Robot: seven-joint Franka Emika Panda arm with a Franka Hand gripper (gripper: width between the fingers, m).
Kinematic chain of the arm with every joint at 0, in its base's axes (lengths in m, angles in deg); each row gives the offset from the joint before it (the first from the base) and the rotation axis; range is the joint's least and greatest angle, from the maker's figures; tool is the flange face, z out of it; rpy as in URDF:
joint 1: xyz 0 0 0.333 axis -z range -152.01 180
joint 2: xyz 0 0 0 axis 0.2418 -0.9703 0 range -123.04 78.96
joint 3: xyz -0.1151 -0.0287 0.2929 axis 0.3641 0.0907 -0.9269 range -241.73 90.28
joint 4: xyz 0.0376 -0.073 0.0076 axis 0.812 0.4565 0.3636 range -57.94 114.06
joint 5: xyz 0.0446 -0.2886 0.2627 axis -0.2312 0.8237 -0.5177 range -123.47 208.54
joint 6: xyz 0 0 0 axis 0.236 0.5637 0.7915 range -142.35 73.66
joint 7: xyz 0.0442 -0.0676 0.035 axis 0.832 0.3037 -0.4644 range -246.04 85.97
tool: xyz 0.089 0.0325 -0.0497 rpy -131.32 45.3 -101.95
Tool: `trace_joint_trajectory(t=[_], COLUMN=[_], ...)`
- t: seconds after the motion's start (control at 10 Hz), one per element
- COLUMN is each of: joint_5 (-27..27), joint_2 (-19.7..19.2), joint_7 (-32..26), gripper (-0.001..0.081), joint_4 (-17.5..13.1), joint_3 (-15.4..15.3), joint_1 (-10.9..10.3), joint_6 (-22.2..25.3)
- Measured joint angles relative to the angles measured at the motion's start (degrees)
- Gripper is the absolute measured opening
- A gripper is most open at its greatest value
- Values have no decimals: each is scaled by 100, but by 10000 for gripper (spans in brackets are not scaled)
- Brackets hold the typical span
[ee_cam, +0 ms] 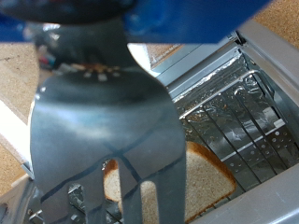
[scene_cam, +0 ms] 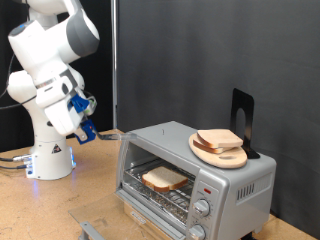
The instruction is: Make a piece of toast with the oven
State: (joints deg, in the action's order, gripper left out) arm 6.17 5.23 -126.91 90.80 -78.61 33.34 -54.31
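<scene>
The silver oven (scene_cam: 215, 185) stands at the exterior view's lower right with its door (scene_cam: 95, 230) folded open. A piece of toast (scene_cam: 163, 179) lies on the wire rack inside. It also shows in the wrist view (ee_cam: 210, 177), on the rack (ee_cam: 234, 117). My gripper (scene_cam: 88, 127) hangs to the exterior view's left of the oven, apart from it. It is half open around a metal fork (ee_cam: 103, 121) whose tines point down at the open oven. Blue fingers (ee_cam: 187, 19) clamp the fork's handle.
A round wooden plate (scene_cam: 205, 152) with more bread slices (scene_cam: 220, 140) sits on top of the oven. A black stand (scene_cam: 242, 118) rises behind it. The oven's two knobs (scene_cam: 200, 210) face the front. The robot base (scene_cam: 50, 160) and cables are at the left.
</scene>
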Motion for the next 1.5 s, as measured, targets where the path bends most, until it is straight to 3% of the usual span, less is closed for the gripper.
trace_joint_trajectory(t=[0.2,0.3,0.5,0.7,1.0,1.2,1.5], joint_5=[-84,-494,-1451,-1986,-2025,-2066,-2582], joint_2=[-19,-11,51,163,338,305,290], joint_7=[-8,-63,-121,1,717,684,655], gripper=[395,395,395,395,395,395,395], joint_4=[31,20,-68,-130,-158,-147,-209], joint_3=[-2,2,-26,-229,-819,-763,-789], joint_1=[-7,-57,-323,-578,-680,-678,-815], joint_6=[-4,-8,-25,-96,-430,-333,-297])
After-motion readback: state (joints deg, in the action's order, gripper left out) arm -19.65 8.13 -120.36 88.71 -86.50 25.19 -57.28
